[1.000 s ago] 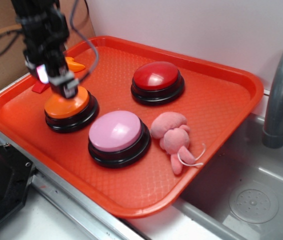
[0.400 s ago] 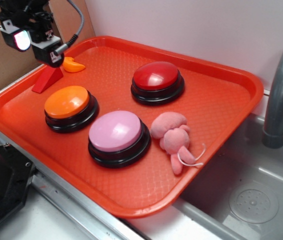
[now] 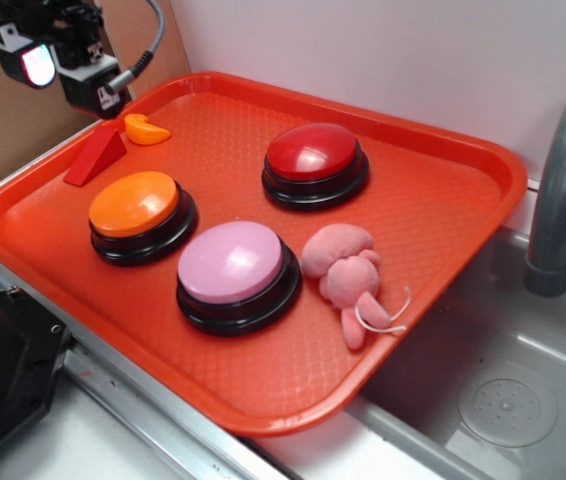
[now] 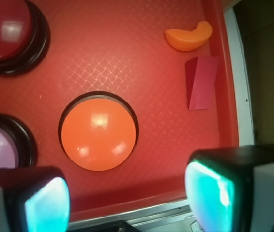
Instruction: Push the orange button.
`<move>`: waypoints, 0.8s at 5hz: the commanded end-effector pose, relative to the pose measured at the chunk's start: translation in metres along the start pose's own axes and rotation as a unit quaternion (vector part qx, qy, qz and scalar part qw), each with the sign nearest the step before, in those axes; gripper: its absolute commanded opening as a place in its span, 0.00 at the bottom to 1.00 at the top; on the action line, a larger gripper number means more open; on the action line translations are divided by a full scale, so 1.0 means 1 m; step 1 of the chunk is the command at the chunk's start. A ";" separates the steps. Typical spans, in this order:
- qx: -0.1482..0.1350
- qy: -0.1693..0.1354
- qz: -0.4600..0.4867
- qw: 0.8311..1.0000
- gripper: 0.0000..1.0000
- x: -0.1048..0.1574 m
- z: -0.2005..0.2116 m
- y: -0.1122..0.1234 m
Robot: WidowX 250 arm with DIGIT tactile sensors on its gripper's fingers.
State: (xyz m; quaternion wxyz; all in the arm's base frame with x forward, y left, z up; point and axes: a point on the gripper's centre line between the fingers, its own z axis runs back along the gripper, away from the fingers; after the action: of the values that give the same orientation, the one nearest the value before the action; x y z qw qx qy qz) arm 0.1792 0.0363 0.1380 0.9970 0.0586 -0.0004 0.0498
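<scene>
Orange button [image 3: 133, 203]: glossy round dome on black ring base, near left edge of the red tray [image 3: 443, 200] w/ a waffle-textured surface, untouched. Beside it a pink button [image 3: 231, 262] and darker red button [image 3: 311, 151] (same domed shape), plus a fuzzy pink plush [image 3: 346, 268]. Hand [image 4: 127, 198] hangs above the tray's left corner, pads wide apart, holding nothing; its top is cut off
</scene>
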 end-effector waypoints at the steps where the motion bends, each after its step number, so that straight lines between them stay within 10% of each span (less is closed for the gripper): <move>1: 0.001 -0.018 0.017 1.000 1.00 0.011 0.022 0.001; 4: -0.013 -0.017 0.025 0.999 1.00 0.007 0.032 0.009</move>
State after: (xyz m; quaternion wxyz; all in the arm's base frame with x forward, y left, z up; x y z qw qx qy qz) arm 0.1772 0.0389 0.1561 0.9967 0.0434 0.0089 0.0683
